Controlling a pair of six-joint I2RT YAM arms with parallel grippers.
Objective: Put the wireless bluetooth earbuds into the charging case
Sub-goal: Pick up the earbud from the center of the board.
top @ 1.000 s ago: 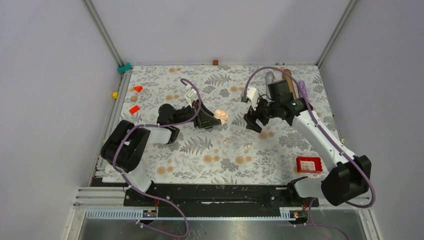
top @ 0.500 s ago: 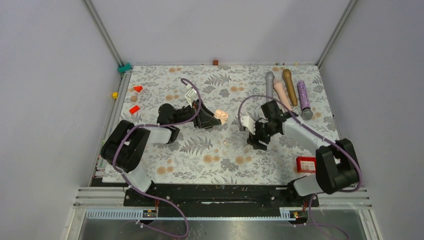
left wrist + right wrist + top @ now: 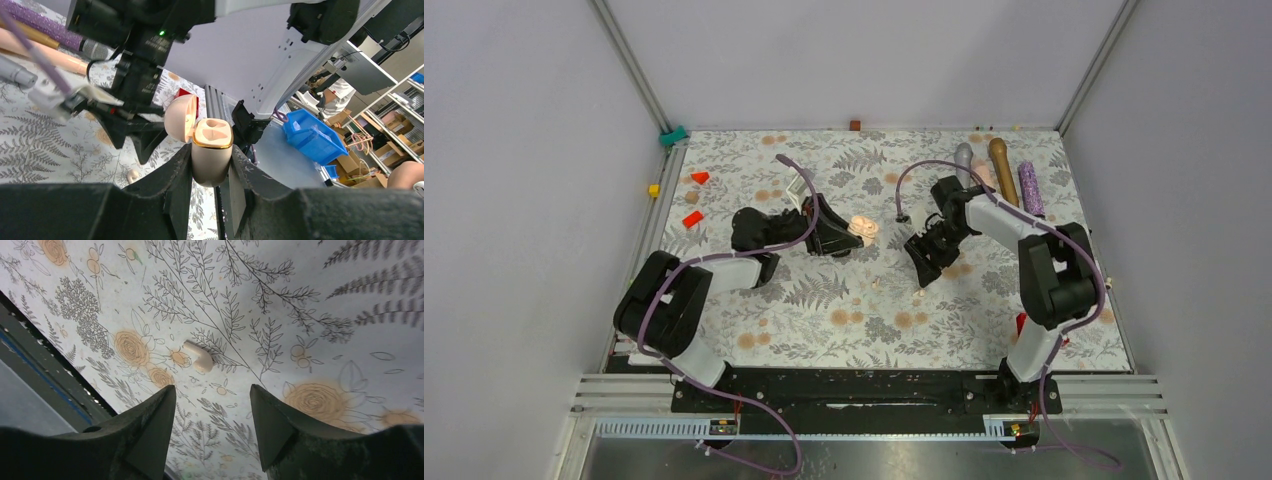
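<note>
from above: finds the left gripper (image 3: 852,238) clamped on the charging case (image 3: 862,227) near mid-table, barely shifted from a second ago. finds the right gripper (image 3: 921,266) lowered nearly straight down, with the arm folded back on itself and the fingers aimed down at the floral cloth (image 3: 824,300) just right of the charging case. leaves the long cylinders (image 3: 1002,170) at the back uncovered again.

from the left wrist: grips the charging case (image 3: 212,150) upright between both fingers, lid hinged open to the left, wells apparently empty. catches the right gripper's dark fingers (image 3: 147,142) just beyond, and one pale earbud (image 3: 132,175) lying on the cloth below them.

from the right wrist: hangs spread wide, holding nothing, with that earbud (image 3: 197,356) on its side between and ahead of the two fingertips, untouched. no sign of a second earbud here.

reads as the reach done and the pick about to begin: calls for a descent and a careful close on a tiny rounded piece, likely to squirt sideways. nothing seated in the charging case yet.
</note>
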